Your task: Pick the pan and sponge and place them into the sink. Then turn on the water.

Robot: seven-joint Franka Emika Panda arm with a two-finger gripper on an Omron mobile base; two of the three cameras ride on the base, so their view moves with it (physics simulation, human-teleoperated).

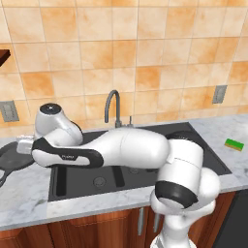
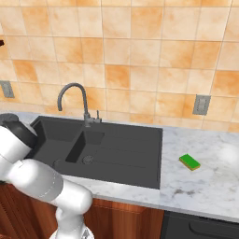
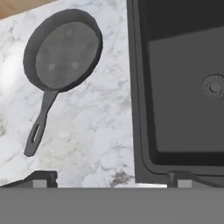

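The dark grey pan (image 3: 63,50) lies on the marble counter left of the sink (image 3: 183,105), its handle (image 3: 38,129) pointing toward the counter's front. My gripper (image 3: 112,180) hovers open and empty above the counter strip between the pan and the sink's left rim. In the left base view the hand (image 1: 24,144) is over the pan's edge (image 1: 8,159). The green sponge (image 1: 234,144) (image 2: 189,162) rests on the counter to the right of the sink (image 2: 107,149). No water falls from the grey gooseneck faucet (image 1: 113,105) (image 2: 73,99).
My white arm stretches across the sink's left basin (image 1: 97,179) toward the left. A tiled wall with outlets (image 2: 201,104) stands behind the counter. The ribbed drainboard (image 2: 135,149) lies between the basins and the sponge.
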